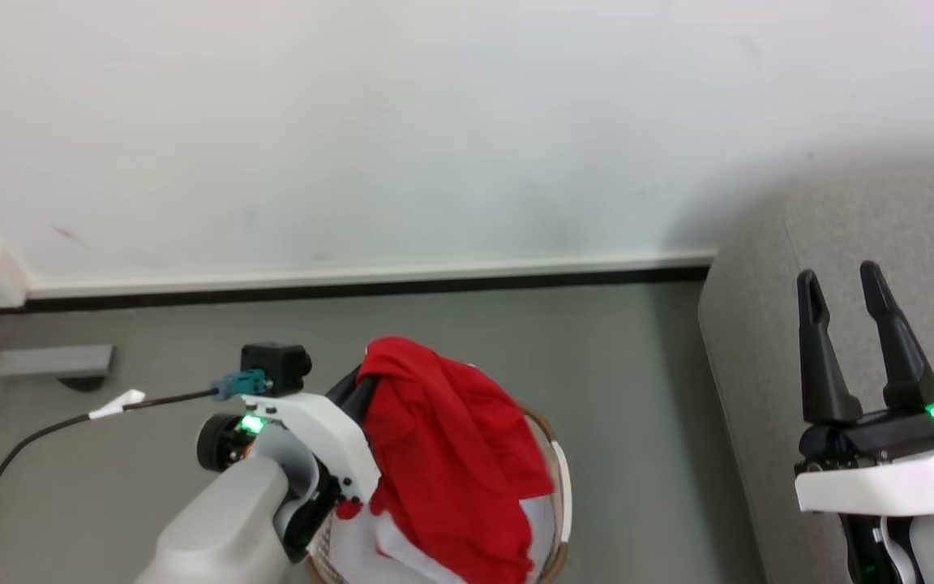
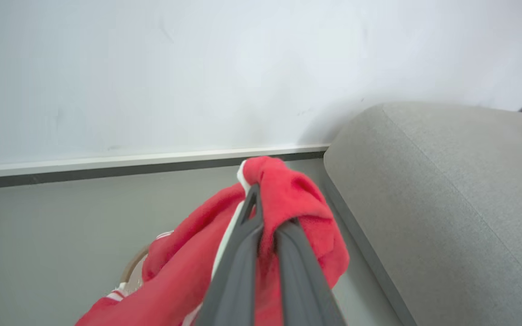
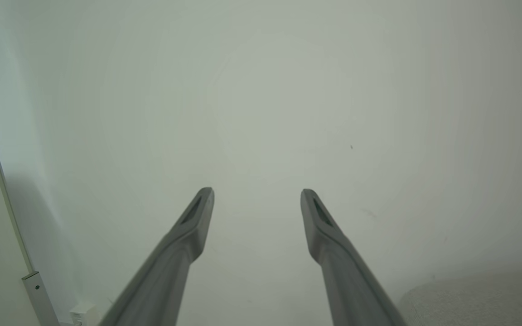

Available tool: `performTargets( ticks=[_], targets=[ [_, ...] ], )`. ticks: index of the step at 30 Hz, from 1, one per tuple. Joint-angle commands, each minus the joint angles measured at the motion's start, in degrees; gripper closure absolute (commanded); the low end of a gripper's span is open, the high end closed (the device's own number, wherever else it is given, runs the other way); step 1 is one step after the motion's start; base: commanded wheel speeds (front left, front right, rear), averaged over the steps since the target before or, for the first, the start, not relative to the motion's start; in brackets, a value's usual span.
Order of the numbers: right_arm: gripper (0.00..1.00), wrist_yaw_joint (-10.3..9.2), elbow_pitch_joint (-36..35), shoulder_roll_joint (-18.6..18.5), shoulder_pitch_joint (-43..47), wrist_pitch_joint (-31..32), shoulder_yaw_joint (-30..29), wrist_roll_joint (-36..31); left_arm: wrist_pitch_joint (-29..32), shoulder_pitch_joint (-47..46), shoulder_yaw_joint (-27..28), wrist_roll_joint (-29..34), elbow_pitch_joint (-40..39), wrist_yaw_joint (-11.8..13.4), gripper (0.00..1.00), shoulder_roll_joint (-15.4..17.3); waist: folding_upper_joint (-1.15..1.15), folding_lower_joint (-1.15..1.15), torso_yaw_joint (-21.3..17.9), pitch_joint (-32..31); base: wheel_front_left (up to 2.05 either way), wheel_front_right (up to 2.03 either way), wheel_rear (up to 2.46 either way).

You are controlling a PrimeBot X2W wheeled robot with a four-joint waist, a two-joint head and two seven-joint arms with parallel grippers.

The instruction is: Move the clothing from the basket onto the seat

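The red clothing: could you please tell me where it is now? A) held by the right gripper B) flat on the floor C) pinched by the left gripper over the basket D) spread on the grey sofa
C: the left gripper is shut on a fold of the clothing, which hangs into the basket; the right gripper is open.

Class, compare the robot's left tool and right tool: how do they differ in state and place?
The left tool is shut on the clothing; the right tool is open and empty. The left tool is by the basket; the right tool is by the seat. Both have two dark fingers.
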Motion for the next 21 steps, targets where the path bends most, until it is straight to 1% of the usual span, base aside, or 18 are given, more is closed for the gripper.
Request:
performTargets(
  ticks=[1,4,8,16,21],
  targets=[
    [0.0,-0.12,0.24,-0.3,1.28,0.04,0.02,0.59,-0.79,0.26,0.64,-0.76,-1.19,0.07,1.0,0.31,0.0,0.02,1.41,-2.45,0.0,0.0,0.0],
    [0.0,-0.12,0.48,-0.16,2.66,0.04,-0.04,0.66,-1.37,-0.37,1.53,-1.07,-4.27,0.41,1.0,1.27,0.0,0.02,1.82,-3.94,0.0,0.0,0.0],
    [0.0,-0.12,0.72,0.04,3.96,0.05,0.04,0.83,-1.44,-0.96,2.34,-0.97,-9.36,1.63,1.0,2.35,0.0,0.02,2.19,-5.12,0.0,0.0,0.0],
    [0.0,-0.12,0.85,0.21,5.06,0.05,1.19,0.97,0.88,-1.01,3.6,-1.26,-20.11,5.66,1.0,5.2,0.0,0.02,2.37,-5.99,0.0,0.0,0.0],
    [0.0,-0.12,0.92,0.18,5.34,0.04,1.78,1.37,2.51,0.4,3.72,-1.81,-25.28,7.61,1.0,6.15,0.0,0.02,2.01,-6.05,0.0,0.0,0.0]
  ],
)
